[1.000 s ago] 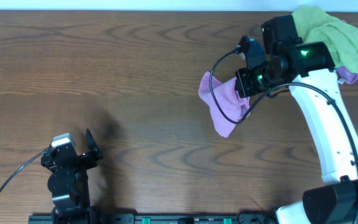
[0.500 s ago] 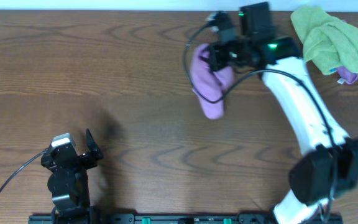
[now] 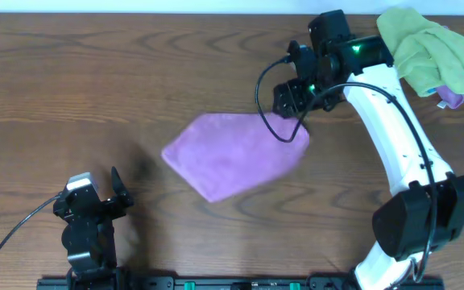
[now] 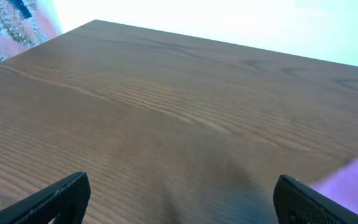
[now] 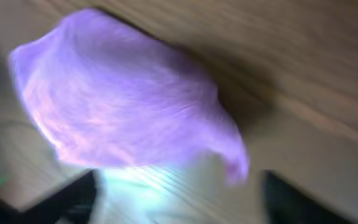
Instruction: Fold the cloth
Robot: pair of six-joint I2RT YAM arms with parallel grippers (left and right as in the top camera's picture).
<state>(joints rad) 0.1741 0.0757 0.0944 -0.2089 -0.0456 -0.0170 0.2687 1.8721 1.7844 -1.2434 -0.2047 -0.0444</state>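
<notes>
Brown wood-grain laminate covers the whole table [image 3: 71, 80], and a black mounting rail [image 3: 216, 283] runs along its near edge. At the near left, the left gripper [image 4: 179, 200] points out over bare wood. Its own camera shows two black fingers [image 4: 55, 196] at the lower corners of the picture, spread fully apart with nothing between them. That same view catches speckled floor [image 4: 5, 28] past the table's left corner and a bright white blank beyond the far edge, only the second of which shows from overhead. It also catches a blurred sliver of the plain purple microfibre cloth [image 3: 236, 153] at its right margin. From above, the cloth is still dropping, opened out, loose and uneven, over the middle of the table, with its far right corner under the right gripper [image 3: 292, 105]. The right wrist view is badly smeared, but it shows dark fingers [image 5: 67, 196] far apart, with the cloth ahead of them and not pinched. Farthest off, at the far right corner, sits a crumpled lime-green cloth [image 3: 425, 48].
</notes>
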